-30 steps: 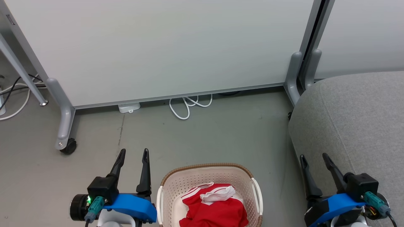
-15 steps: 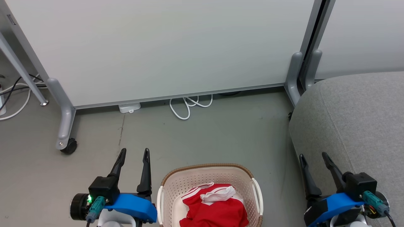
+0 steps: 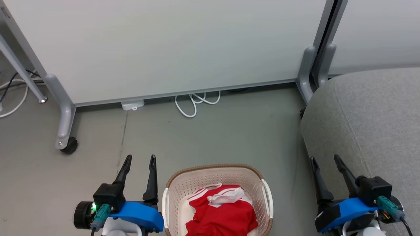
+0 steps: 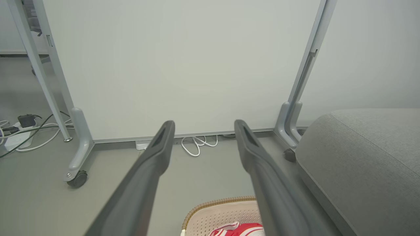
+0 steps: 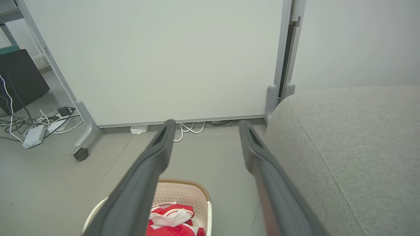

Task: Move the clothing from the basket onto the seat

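Crumpled red clothing (image 3: 221, 213) lies heaped in the basket (image 3: 213, 167) on the floor beside the grey seat (image 3: 370, 124), soft, light and probably best pinched at a raised fold, while the left gripper (image 3: 140, 157) and right gripper (image 3: 324, 158) flank it, wide open and empty.

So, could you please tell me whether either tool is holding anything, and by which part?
Nothing is held. The left tool and the right tool are both open and empty, either side of the basket, where the clothing lies ungripped.
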Tool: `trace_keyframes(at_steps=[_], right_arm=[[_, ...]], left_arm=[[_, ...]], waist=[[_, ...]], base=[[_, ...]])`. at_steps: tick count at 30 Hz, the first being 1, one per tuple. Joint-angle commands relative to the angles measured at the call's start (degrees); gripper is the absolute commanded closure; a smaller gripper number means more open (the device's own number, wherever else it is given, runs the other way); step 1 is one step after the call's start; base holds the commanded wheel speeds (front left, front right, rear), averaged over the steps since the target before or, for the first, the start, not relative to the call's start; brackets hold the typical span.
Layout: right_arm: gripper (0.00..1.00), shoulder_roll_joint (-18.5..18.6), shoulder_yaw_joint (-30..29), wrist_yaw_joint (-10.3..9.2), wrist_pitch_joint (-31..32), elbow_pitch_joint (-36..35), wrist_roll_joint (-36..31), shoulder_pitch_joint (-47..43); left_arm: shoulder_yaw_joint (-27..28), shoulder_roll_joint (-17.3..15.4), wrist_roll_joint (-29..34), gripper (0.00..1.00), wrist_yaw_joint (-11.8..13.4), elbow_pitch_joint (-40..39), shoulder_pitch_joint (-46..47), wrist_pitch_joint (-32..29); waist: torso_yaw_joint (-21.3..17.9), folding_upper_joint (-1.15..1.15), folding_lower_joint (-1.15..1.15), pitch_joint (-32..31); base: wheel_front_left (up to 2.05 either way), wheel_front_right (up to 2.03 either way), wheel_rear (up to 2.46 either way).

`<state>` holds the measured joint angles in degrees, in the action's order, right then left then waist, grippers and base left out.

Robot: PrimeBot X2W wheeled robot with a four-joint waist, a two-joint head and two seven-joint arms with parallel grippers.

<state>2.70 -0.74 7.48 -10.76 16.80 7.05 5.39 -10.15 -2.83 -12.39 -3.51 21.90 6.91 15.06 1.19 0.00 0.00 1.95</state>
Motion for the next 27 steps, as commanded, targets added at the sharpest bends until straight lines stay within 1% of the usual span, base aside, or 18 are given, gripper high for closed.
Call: trace_keyframes(at_steps=[1,8,9,15,20,27], right_arm=[[0.00,0.34,0.09,0.03,-0.56,-0.49,0.27,0.95],[0.00,0.33,0.86,0.03,-0.59,-1.74,0.35,2.84],[0.00,0.33,0.86,0.03,-0.59,-1.74,0.35,2.84],[0.00,0.32,2.04,0.03,-1.11,-3.26,0.50,6.24],[0.00,0.31,3.39,0.03,-2.00,-3.77,0.94,9.50],[0.00,0.30,5.49,0.03,-3.37,-3.03,2.28,12.40]], left_arm=[[-0.34,-0.10,0.39,0.00,-0.24,0.22,1.17,0.17],[-0.85,-0.10,0.74,0.00,-1.42,2.74,3.79,0.17],[-0.85,-0.10,0.74,0.00,-1.42,2.74,3.79,0.17],[-1.89,-0.22,1.50,0.00,-2.51,6.67,7.87,0.16],[-4.39,-1.22,2.34,0.00,-3.51,11.42,12.24,0.17],[-8.18,-2.12,2.26,0.00,-4.04,19.54,17.27,0.16]], waist=[[-0.38,0.00,0.00,1.19],[-1.86,0.00,0.00,6.55],[-1.86,0.00,0.00,6.55],[-3.60,0.00,0.00,13.77],[-5.24,0.00,0.00,19.75],[-7.84,0.00,0.00,25.68]], base=[[0.00,0.00,0.00],[0.00,0.00,0.00],[0.00,0.00,0.00],[0.00,0.00,0.00],[0.00,0.00,0.00],[0.00,0.00,0.00]])
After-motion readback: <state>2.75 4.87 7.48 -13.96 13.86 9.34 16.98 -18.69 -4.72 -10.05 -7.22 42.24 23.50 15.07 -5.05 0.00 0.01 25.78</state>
